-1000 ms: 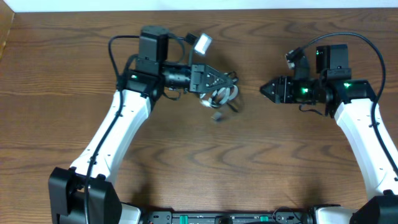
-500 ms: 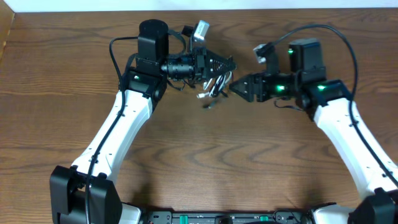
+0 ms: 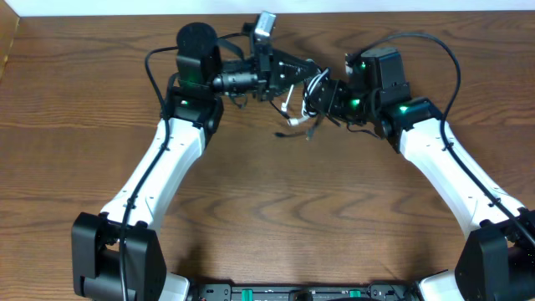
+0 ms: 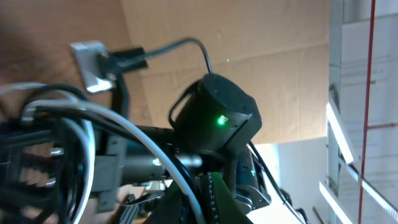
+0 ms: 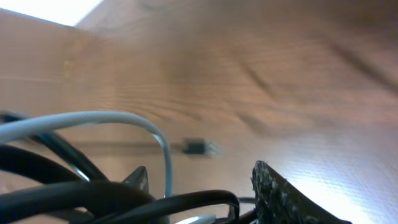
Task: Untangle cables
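Observation:
The cables (image 3: 294, 109), one white and one black, hang as a tangled bundle near the table's back middle. My left gripper (image 3: 299, 77) is shut on the bundle's top. In the left wrist view the white cable (image 4: 180, 180) runs between its jaws (image 4: 200, 202). My right gripper (image 3: 320, 94) sits against the bundle from the right, nearly nose to nose with the left one. Its jaws (image 5: 205, 186) stand open, with a loop of the black cable (image 5: 186, 202) between them and the white cable (image 5: 112, 118) arching just beyond. A small plug (image 5: 198, 147) hangs low over the table.
The wooden table (image 3: 276, 217) stretches toward the front. The right arm's dark body with a green light (image 4: 217, 118) fills the left wrist view. Thick black arm cables (image 3: 155, 67) loop behind both wrists near the table's back edge (image 3: 100, 17).
My right arm has swung left across the gap until its jaws reach the bundle. My left gripper has carried the bundle a little toward the back of the table.

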